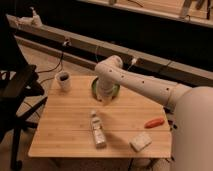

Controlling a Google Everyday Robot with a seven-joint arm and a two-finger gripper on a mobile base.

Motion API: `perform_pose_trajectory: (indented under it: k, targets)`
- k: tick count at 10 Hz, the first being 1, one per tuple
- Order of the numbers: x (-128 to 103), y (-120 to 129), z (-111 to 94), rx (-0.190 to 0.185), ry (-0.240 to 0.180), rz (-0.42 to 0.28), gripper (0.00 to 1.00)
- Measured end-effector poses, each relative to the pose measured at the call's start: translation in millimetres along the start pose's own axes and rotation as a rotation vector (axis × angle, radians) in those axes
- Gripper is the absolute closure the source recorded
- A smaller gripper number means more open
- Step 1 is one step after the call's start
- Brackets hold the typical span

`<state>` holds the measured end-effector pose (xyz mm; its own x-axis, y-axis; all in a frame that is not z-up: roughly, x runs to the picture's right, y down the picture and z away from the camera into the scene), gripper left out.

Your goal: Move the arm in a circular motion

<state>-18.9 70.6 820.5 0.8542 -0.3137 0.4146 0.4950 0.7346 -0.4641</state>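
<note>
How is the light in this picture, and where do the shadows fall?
Camera view: warm, dim light; beyond the table it is nearly black; the arm is the brightest thing; its gripper hangs low over the green bowl, dark beneath it; no glare on the wood.

Large white tubular robot arm stretched over the wooden table.
Smooth, thick segments with small dark dots run leftward, bend at a rounded elbow, then drop; its gripper hangs low near the table's far edge.
</note>
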Motion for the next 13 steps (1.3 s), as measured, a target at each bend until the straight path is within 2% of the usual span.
perform_pose_trajectory:
  k: [2,4,6,8,9,12,13]
  targets:
    - [-1,16,2,-0.005,-0.025,0.041,0.97]
    - [5,41,-2,-0.009,-0.037,0.099,1.0]
    - [25,76,-12,-0.013,-0.035,0.182,1.0]
    - [65,123,-30,-0.015,-0.011,0.308,1.0]
    - [82,137,-36,-0.022,0.002,0.352,1.0]
    - [144,166,-60,-0.034,0.048,0.484,1.0]
    - [169,172,-69,-0.024,0.064,0.525,1.0]
